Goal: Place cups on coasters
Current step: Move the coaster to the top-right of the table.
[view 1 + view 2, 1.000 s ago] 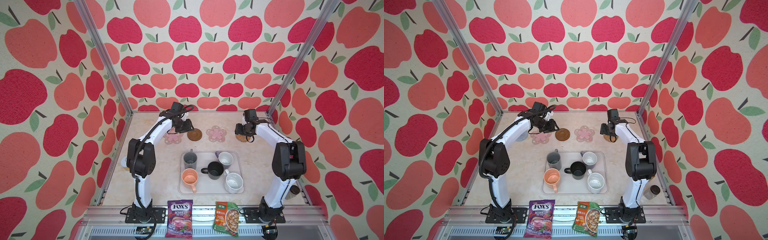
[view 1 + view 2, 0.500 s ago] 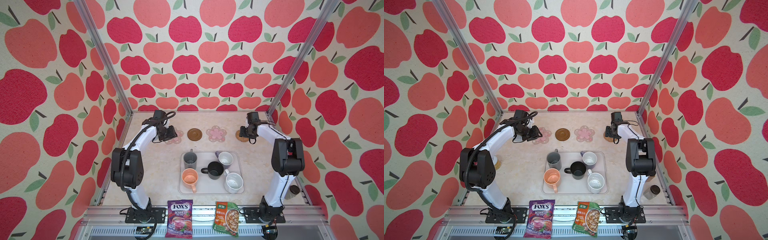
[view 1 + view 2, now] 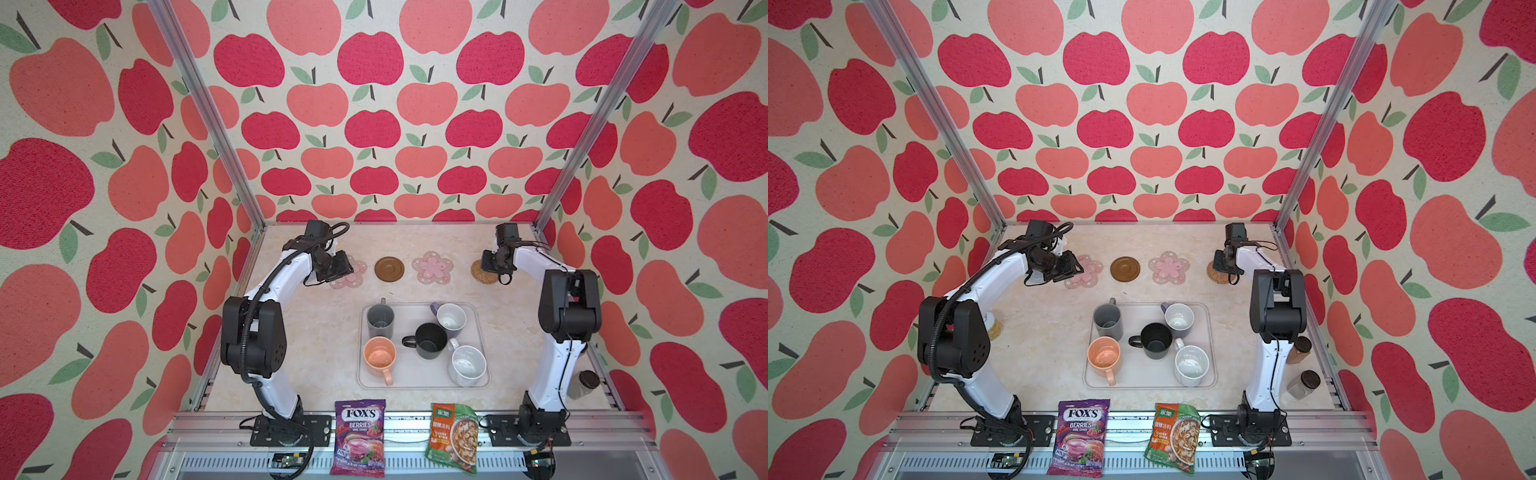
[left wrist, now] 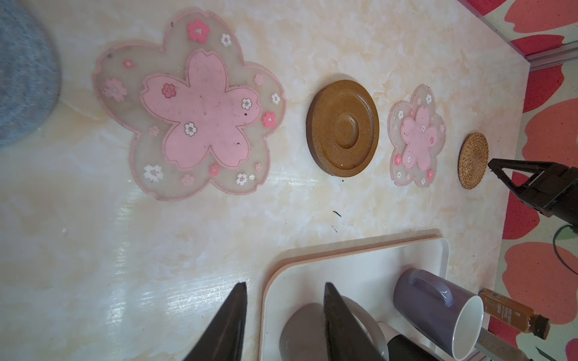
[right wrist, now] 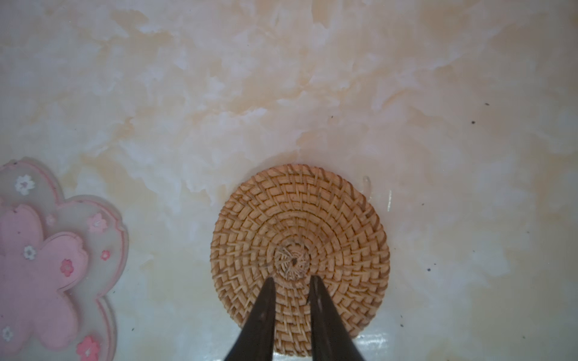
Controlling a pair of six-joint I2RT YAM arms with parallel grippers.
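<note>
Cups, five counted, are all stood upright in the tray (image 3: 419, 384): grey cup (image 3: 380, 321), lavender cup (image 3: 451, 320), black cup (image 3: 432, 340), peach cup (image 3: 379, 355), white cup (image 3: 467, 365). Five coasters are laid bare in a row: blue-grey coaster (image 4: 22, 78), flower coaster (image 4: 200, 115), brown coaster (image 3: 389, 269), second flower coaster (image 3: 432, 268), rattan coaster (image 3: 480, 272). The left gripper (image 4: 284, 285) is held part-open and empty near the flower coaster. The right gripper (image 5: 292, 279) is drawn narrow, nothing between its jaws, over the rattan coaster. Bare table (image 3: 316, 332) is left between row and tray.

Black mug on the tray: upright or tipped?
Upright. In both top views the black mug stands on the tray, open mouth up, handle sideways.
</note>
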